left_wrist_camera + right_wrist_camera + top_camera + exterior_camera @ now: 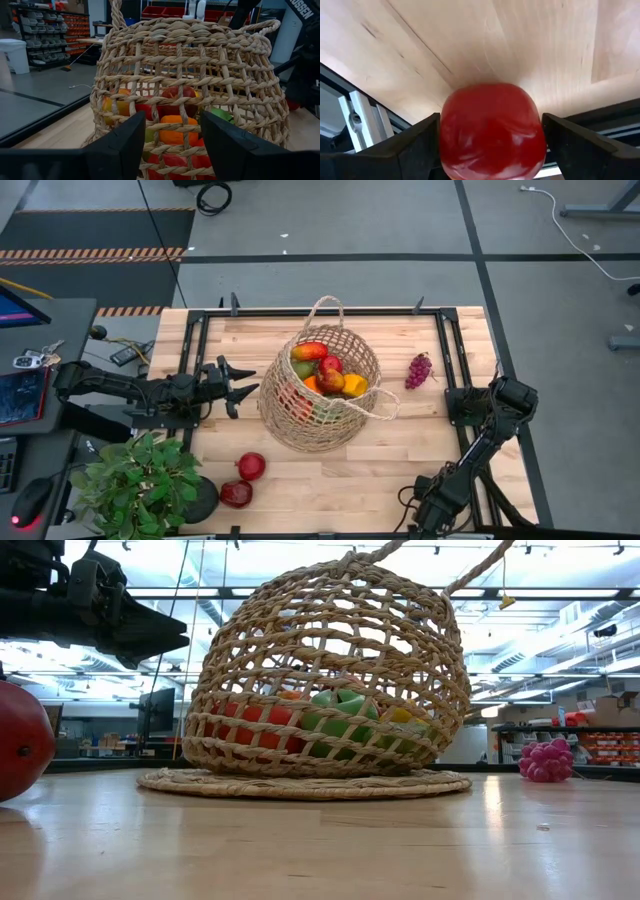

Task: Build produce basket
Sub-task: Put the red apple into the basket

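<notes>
The wicker basket [320, 395] stands mid-table on a round woven mat [300, 783] and holds several pieces of produce [330, 375], red, orange, yellow and green. My left gripper [245, 385] hangs level and open just left of the basket's wall [190, 80], touching nothing. My right arm [455, 475] reaches down at the near right corner. There my right gripper [491, 125] is open, one finger on either side of a red fruit [490, 132] that sits on or just above the wood. A purple grape bunch [418, 370] lies to the right of the basket. My right gripper comes at the red fruit slanting from above, with a finger [420, 145] close against each of its sides. I cannot tell whether either finger touches it.
Two dark red fruits [251, 466] [236, 494] lie near the front edge, left of centre; one looms at the low view's left [20, 740]. A leafy potted plant [140, 485] stands at the near left corner. A black frame rail [365, 125] borders the table beside my right gripper.
</notes>
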